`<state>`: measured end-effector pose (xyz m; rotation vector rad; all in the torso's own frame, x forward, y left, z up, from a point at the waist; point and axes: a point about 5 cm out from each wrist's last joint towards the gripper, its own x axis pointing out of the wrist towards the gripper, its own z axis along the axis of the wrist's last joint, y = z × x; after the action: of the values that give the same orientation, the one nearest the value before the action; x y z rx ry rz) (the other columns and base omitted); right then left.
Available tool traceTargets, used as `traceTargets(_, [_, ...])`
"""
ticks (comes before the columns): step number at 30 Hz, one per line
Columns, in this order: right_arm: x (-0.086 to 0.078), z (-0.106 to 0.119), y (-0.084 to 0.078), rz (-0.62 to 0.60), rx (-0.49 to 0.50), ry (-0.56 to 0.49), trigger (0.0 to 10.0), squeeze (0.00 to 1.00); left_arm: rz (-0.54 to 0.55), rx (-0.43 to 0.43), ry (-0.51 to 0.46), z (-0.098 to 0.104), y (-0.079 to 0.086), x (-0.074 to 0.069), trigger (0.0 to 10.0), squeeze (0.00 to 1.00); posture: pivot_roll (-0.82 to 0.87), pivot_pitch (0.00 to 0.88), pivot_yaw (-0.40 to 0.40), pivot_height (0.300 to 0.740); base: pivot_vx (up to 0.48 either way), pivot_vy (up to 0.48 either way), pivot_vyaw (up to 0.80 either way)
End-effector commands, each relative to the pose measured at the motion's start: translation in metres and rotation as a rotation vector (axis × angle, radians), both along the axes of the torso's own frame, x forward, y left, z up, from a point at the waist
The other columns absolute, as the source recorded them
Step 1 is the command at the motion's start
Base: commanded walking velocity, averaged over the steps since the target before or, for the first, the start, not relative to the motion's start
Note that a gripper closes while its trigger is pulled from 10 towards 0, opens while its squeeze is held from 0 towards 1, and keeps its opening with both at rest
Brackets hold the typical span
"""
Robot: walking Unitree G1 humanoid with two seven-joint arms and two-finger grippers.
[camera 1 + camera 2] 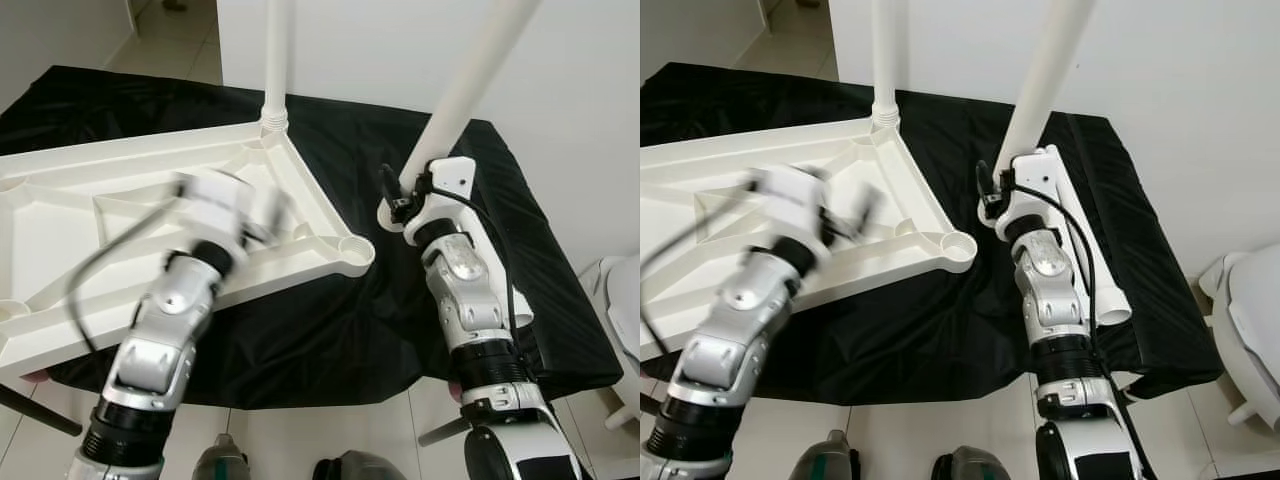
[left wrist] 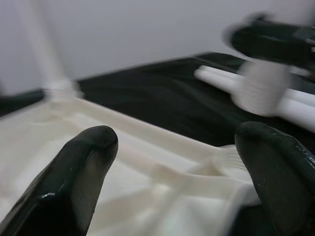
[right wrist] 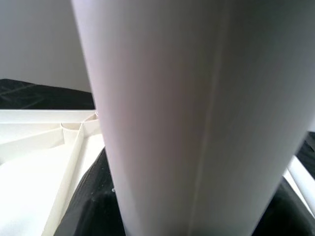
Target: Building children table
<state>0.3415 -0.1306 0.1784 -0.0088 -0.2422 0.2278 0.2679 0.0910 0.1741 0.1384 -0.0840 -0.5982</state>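
A white plastic table top (image 1: 60, 220) lies upside down on a black cloth (image 1: 330, 330). One white leg (image 1: 276, 60) stands upright in its far corner socket. The near right corner socket (image 1: 352, 250) holds nothing. My right gripper (image 1: 395, 195) is shut on a second white leg (image 1: 465, 90), which leans up and to the right beside that corner; the same leg (image 3: 187, 118) shows close up in the right wrist view. My left gripper (image 2: 182, 142) is open and blurred, hovering over the table top's ribs (image 1: 265, 212). A third leg (image 1: 1092, 265) lies on the cloth at the right.
A white wall (image 1: 560, 60) runs behind the cloth-covered surface. A white fixture (image 1: 622, 300) stands at the far right on the floor. The cloth's front edge (image 1: 330, 395) drops to pale floor tiles, and a dark rod (image 1: 35, 412) pokes out at the lower left.
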Motion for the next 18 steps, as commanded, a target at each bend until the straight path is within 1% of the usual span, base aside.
traceTargets(1, [0.002,0.000,-0.002,-0.002,-0.010,0.014,10.0,0.00,-0.059,0.023,0.021,-0.003,-0.006,-0.003,10.0,0.00,0.05,0.011,-0.085,0.740,0.000,0.000,0.00])
traceTargets(4, [0.003,-0.002,0.004,0.026,-0.004,0.036,10.0,0.00,-0.069,-0.004,0.075,-0.008,-0.014,0.001,10.0,0.00,0.04,0.021,-0.080,0.740,0.000,0.000,0.00])
traceTargets(8, [0.005,-0.002,0.009,0.042,-0.012,0.040,10.0,0.00,-0.085,-0.012,0.101,-0.009,-0.017,0.003,10.0,0.00,0.03,0.024,-0.077,0.740,0.000,0.000,0.00])
traceTargets(9, [0.005,-0.001,0.012,0.058,-0.023,0.037,10.0,0.00,-0.081,0.000,0.093,-0.008,-0.016,0.004,10.0,0.00,0.02,0.026,-0.075,0.740,0.000,0.000,0.00])
traceTargets(11, [0.005,-0.001,0.012,0.058,-0.023,0.037,10.0,0.00,-0.081,0.000,0.093,-0.008,-0.016,0.004,10.0,0.00,0.02,0.026,-0.075,0.740,0.000,0.000,0.00])
traceTargets(12, [0.005,-0.001,0.016,0.075,-0.044,0.031,10.0,0.00,-0.075,0.002,0.101,-0.009,-0.016,0.006,10.0,0.00,0.02,0.025,-0.072,0.740,0.000,0.000,0.00])
traceTargets(14, [0.007,-0.003,0.022,0.109,-0.104,0.012,10.0,0.00,-0.035,0.051,0.072,-0.007,-0.011,0.013,10.0,0.00,0.03,0.024,-0.064,0.740,0.000,0.000,0.00])
traceTargets(18, [0.008,-0.004,0.023,0.118,-0.095,0.019,10.0,0.00,0.012,0.061,0.057,-0.004,-0.008,0.017,10.0,0.00,0.05,0.021,-0.061,0.740,0.000,0.000,0.00])
